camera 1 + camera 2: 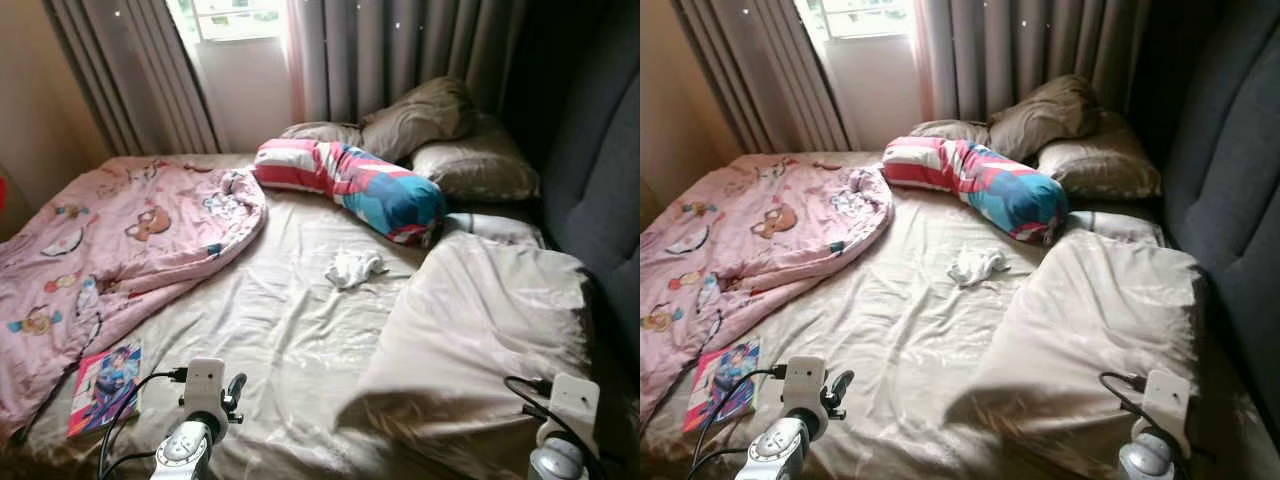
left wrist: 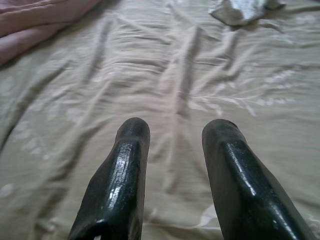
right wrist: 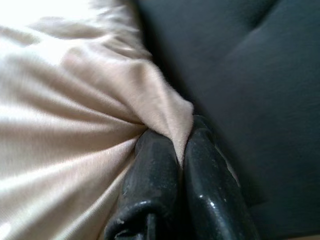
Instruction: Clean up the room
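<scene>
Beige blanket [image 1: 480, 330] lies folded at my 2 o'clock; my right gripper [image 3: 181, 142] pinches its corner. My left gripper [image 2: 175, 132] hovers spread over the sheet [image 1: 270, 330]

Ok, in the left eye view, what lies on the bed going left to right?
Pink quilt → book → white cloth → striped bolster → beige blanket, a fold of it pinched in the right gripper.
</scene>
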Tool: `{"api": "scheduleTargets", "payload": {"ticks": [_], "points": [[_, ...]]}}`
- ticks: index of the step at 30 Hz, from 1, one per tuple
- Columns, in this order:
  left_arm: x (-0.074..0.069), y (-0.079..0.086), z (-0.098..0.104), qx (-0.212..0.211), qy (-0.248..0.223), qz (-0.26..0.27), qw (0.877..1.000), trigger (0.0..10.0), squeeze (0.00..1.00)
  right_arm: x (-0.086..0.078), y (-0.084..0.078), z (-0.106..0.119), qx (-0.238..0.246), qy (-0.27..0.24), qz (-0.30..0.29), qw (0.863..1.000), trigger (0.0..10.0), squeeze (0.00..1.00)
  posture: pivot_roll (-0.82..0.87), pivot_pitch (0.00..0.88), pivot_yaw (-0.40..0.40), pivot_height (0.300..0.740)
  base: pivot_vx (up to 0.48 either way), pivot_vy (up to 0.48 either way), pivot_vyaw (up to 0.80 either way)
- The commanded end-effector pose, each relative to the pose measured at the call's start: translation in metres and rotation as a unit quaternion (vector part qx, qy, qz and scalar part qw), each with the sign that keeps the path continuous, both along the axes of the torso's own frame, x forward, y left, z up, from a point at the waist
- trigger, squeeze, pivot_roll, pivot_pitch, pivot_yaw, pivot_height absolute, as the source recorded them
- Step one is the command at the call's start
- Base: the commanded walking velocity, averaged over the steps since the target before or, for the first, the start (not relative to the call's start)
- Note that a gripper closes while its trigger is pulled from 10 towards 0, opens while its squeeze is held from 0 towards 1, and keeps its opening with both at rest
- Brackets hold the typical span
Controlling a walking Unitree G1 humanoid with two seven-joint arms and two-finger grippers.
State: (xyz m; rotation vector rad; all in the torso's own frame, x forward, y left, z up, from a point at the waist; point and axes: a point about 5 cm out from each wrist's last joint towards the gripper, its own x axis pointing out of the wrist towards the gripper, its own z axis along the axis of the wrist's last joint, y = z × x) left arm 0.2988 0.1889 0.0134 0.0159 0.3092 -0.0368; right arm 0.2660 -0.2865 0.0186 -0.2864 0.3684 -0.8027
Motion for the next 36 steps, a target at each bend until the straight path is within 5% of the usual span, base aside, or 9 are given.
{"api": "scheduleTargets", "payload": {"ticks": [1, 10, 20, 21, 29, 30, 31, 32, 36], "points": [[0.001, 0.004, 0.002, 0.0, 0.002, 0.006, 1.0, 10.0, 0.0, 0.018, -0.013, 0.037, -0.065, -0.081, -0.014, 0.995, 0.0, 0.0, -0.08, 0.0, 0.066, 0.646, 0.0, 0.0, 0.0], [0.001, 0.005, 0.001, 0.001, 0.004, 0.004, 1.0, 10.0, 0.0, -0.016, -0.064, 0.066, -0.159, -0.133, -0.185, 0.961, 0.0, 0.0, -0.09, 0.006, 0.068, 0.646, 0.0, 0.0, 0.0], [0.0, 0.004, -0.001, 0.001, 0.011, 0.0, 1.0, 10.0, 0.0, -0.048, -0.088, 0.046, -0.109, -0.09, -0.249, 0.958, 0.0, 0.0, -0.1, 0.023, 0.076, 0.646, 0.0, 0.0, 0.0], [0.0, 0.004, -0.001, 0.001, 0.012, 0.0, 1.0, 10.0, 0.0, -0.052, -0.091, 0.043, -0.092, -0.085, -0.268, 0.955, 10.0, 0.0, -0.1, 0.028, 0.08, 0.646, 0.0, 0.0, 0.0], [-0.001, 0.005, -0.002, 0.001, 0.02, 0.0, 1.0, 10.0, 0.0, -0.052, -0.091, 0.044, -0.097, -0.088, -0.258, 0.957, 10.0, 0.0, -0.1, 0.034, 0.082, 0.646, 0.0, 0.0, 0.0], [-0.001, 0.006, -0.003, 0.0, 0.021, 0.0, 1.0, 10.0, 0.0, -0.052, -0.091, 0.043, -0.095, -0.089, -0.255, 0.958, 10.0, 0.14, -0.09, 0.037, 0.081, 0.646, 0.0, 0.0, 0.0], [-0.002, 0.006, -0.003, 0.0, 0.022, 0.0, 1.0, 10.0, 0.0, -0.052, -0.091, 0.043, -0.094, -0.09, -0.253, 0.959, 10.0, 0.14, -0.09, 0.037, 0.081, 0.646, 0.0, 0.0, 0.0], [-0.002, 0.006, -0.004, -0.001, 0.023, 0.0, 1.0, 10.0, 0.0, -0.052, -0.09, 0.043, -0.092, -0.091, -0.251, 0.959, 10.0, 1.0, -0.09, 0.037, 0.08, 0.646, 0.0, 0.0, 0.0], [-0.003, 0.006, -0.005, -0.003, 0.027, 0.0, 1.0, 10.0, 0.0, -0.051, -0.09, 0.039, -0.084, -0.079, -0.233, 0.966, 10.0, 1.0, -0.09, 0.042, 0.08, 0.646, 0.0, 0.0, 0.0]]}}
